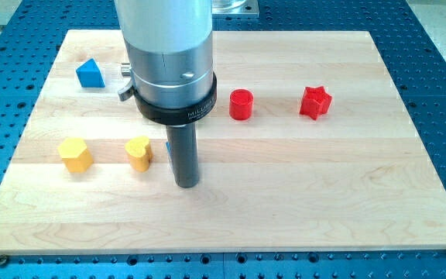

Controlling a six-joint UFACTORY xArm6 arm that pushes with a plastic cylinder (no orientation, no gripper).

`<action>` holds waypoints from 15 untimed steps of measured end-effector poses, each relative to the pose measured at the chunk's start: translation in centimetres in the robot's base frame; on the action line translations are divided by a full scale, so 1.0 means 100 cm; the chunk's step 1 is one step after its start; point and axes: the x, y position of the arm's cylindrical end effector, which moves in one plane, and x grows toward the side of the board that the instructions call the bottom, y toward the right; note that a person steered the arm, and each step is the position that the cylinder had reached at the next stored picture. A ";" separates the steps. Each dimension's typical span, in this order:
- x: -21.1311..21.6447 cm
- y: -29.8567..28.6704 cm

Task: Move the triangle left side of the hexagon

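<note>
Wood board on blue perforated table — lab bench.

Arm housing: wide cylinder, smooth light grey, matte finish.
Lower section: brushed silver metal band with one small dark hole on its face.
Side fittings: small silver stubs projecting at 9 o'clock from the metal band.
Collar: black ring below the silver band, faint pale lettering, unreadable.
Rod: straight dark grey cylinder, narrower than the collar.
My tip: flat, blunt lower end of the rod, same dark colour.
</note>
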 end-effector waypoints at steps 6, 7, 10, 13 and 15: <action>-0.084 -0.009; -0.090 -0.082; -0.165 -0.242; -0.211 -0.115; -0.191 -0.179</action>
